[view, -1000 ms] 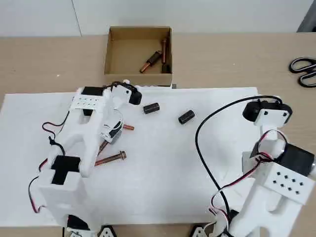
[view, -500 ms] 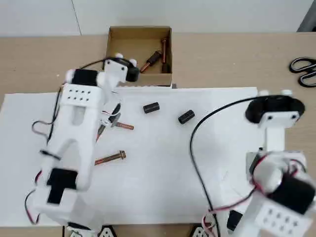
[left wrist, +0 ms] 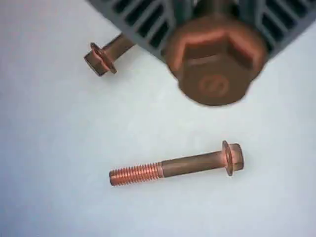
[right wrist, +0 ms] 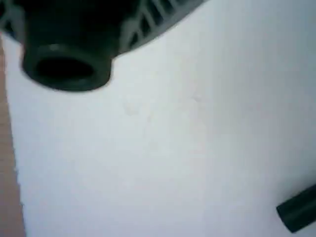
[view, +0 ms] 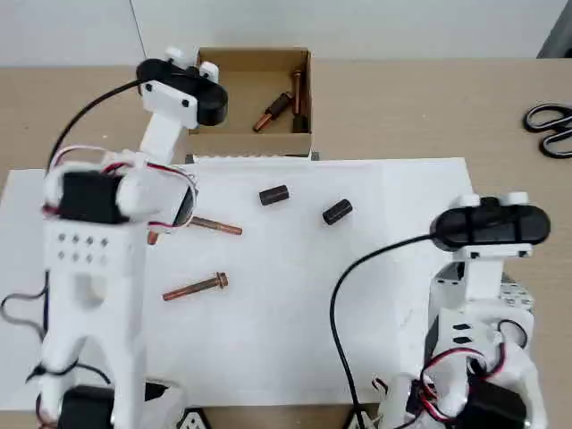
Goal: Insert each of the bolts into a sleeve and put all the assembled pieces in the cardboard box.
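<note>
Left pincer (left wrist: 207, 19): clamped on a copper flange bolt (left wrist: 215, 64). The hex head faces my wrist cam and the shank runs back between the ribbed grey jaws. It is held clear of the white sheet (left wrist: 59, 148).

On the sheet below that pincer, a second bolt (left wrist: 175, 168) lies flat in full sight, well apart from the held one. A third bolt (left wrist: 102, 58) lies just beside the pincer, head out. Its shank goes behind a jaw, so I can't see the threaded end from here.

Right pincer (right wrist: 74, 34): closed on a black sleeve (right wrist: 64, 69), bore open toward the wrist cam, held above the sheet. The bare wood table (right wrist: 6, 163) starts near this pincer. One loose sleeve (right wrist: 297, 215) lies on the sheet well off from it; I can't tell which of the two it is.

Overhead, both arms are up, left arm (view: 89, 232) and right arm (view: 487, 228). Two sleeves lie on the sheet between them, apart from each other: the left-hand sleeve (view: 274, 195) and the right-hand sleeve (view: 337, 212).

The cardboard box (view: 255, 52) sits beyond the left pincer, just off the sheet's far edge. Inside are one assembled piece (view: 273, 111) lying at an angle and a second assembled piece (view: 297, 89) along the wall nearer the right pincer.

Scissors (view: 550, 125) lie on the table well beyond the right pincer.
</note>
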Robot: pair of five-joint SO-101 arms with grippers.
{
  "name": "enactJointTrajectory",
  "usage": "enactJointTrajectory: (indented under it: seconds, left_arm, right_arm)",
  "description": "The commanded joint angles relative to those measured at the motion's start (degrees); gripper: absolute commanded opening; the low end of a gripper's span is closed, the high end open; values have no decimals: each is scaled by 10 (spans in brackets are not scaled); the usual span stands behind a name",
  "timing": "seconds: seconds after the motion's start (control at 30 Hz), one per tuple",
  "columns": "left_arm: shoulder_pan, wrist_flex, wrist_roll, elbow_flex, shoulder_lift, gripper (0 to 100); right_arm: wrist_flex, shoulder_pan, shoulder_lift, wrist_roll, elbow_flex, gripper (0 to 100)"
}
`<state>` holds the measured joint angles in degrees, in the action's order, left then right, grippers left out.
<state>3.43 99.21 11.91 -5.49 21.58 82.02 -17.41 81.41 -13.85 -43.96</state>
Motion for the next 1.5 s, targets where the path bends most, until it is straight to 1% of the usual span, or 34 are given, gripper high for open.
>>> enactJointTrajectory:
  seconds: [0.0,0.07,0.13,0.27,0.47,0.57,0.63,0.73,0.87,0.97,1.07,1.17,1.3,1.37,1.47]
  left_arm:
    - [0,8,-4,24,69,5]
    - [0,6,-15,68,105,5]
    - [0,-15,-40,115,149,5]
    - [0,-66,-73,227,245,5]
    - [0,-126,-102,420,396,5]
    - [0,-179,-135,496,470,5]
    - [0,-224,-176,546,515,5]
    - [0,-280,-258,625,577,5]
    - [1,-365,-354,713,657,5]
    - [1,-426,-384,767,721,5]
    - [4,-458,-386,809,775,5]
    - [4,-476,-385,841,825,5]
    - [5,-484,-389,854,823,5]
    - [5,-496,-418,858,824,5]
    - [5,-521,-478,858,825,5]
  right_arm:
    - [-72,5,57,52,-68,3]
    - [-99,22,95,71,-112,3]
    - [-112,48,138,87,-151,2]
    - [-115,129,226,120,-216,2]
    - [-127,238,217,186,-232,2]
    - [-142,283,217,191,-251,2]
    - [-152,313,217,192,-263,2]
    - [-175,361,217,192,-285,2]
    - [-213,406,217,189,-321,2]
    - [-241,446,217,188,-349,2]
    - [-278,492,217,187,-383,2]
    - [-333,550,217,182,-411,2]
    - [-367,602,217,156,-432,2]
    - [-376,611,217,135,-442,2]
    - [-397,615,217,113,-459,2]
